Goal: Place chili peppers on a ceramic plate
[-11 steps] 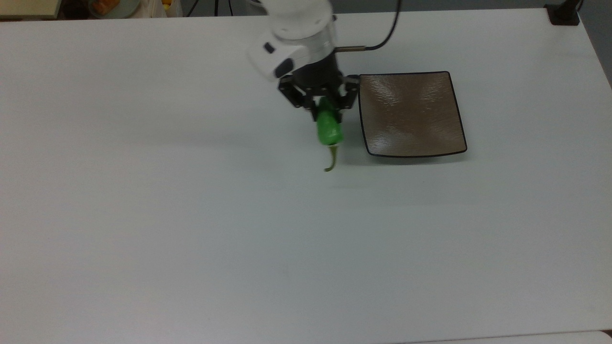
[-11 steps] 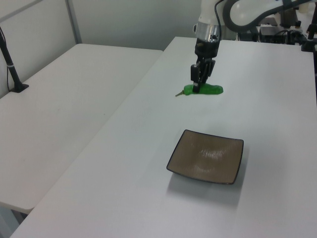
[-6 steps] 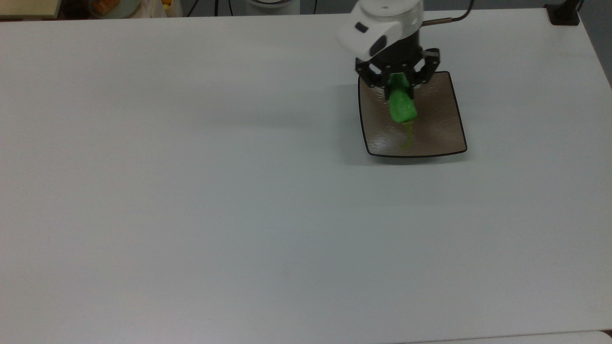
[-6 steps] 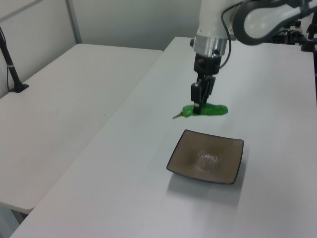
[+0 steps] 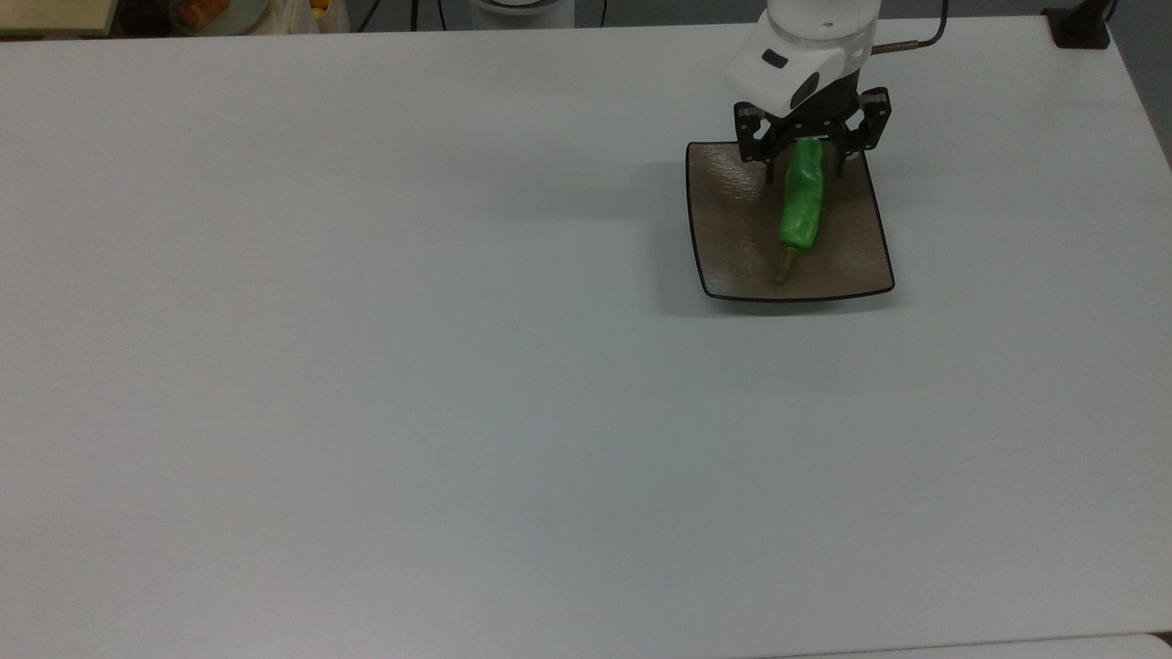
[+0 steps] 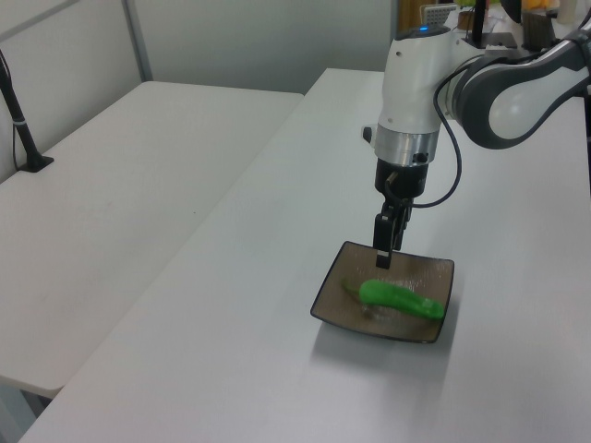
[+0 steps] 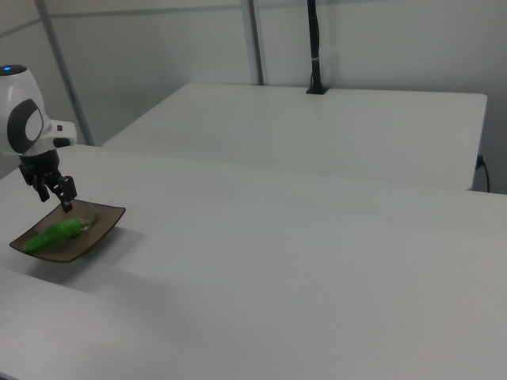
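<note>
Green chili pepper (image 5: 801,203) lies lengthwise on the ceramic plate (image 5: 732,229), stem toward the top view's bottom; the tool (image 5: 806,169) hangs spread wide above it.

Overhead plus two opposing side views

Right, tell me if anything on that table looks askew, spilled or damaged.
Nothing stands out. The green chili pepper lies whole and flat inside the square brown plate, stem toward the top view's bottom. The plate sits level on the white table, and the gripper hangs above it with its jaws open.
</note>
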### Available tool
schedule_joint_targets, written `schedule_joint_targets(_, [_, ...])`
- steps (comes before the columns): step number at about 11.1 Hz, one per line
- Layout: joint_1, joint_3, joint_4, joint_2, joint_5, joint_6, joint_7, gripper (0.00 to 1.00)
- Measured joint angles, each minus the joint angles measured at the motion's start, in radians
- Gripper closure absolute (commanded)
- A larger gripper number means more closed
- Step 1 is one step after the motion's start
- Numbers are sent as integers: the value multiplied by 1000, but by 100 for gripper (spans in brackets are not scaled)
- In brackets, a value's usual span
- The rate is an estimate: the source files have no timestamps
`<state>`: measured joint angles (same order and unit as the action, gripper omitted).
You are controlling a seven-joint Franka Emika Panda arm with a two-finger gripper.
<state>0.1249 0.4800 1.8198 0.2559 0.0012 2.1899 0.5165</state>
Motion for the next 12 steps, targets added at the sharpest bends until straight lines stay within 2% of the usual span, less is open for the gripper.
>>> schedule_joint_targets(5, [-11, -2, -3, -9, -9, 0, -8, 0])
schedule_joint_targets(6, [-18, -3, -4, -14, -22, -33, -42, 0])
schedule_joint_targets(9, [-54, -10, -11, -77, -70, -258, -202, 0])
schedule_joint_targets(10, [-67, -26, -11, -114, -81, -323, -249, 0])
schedule_joint_targets(12, [-66, -125, -10, -186, -90, -414, -328, 0])
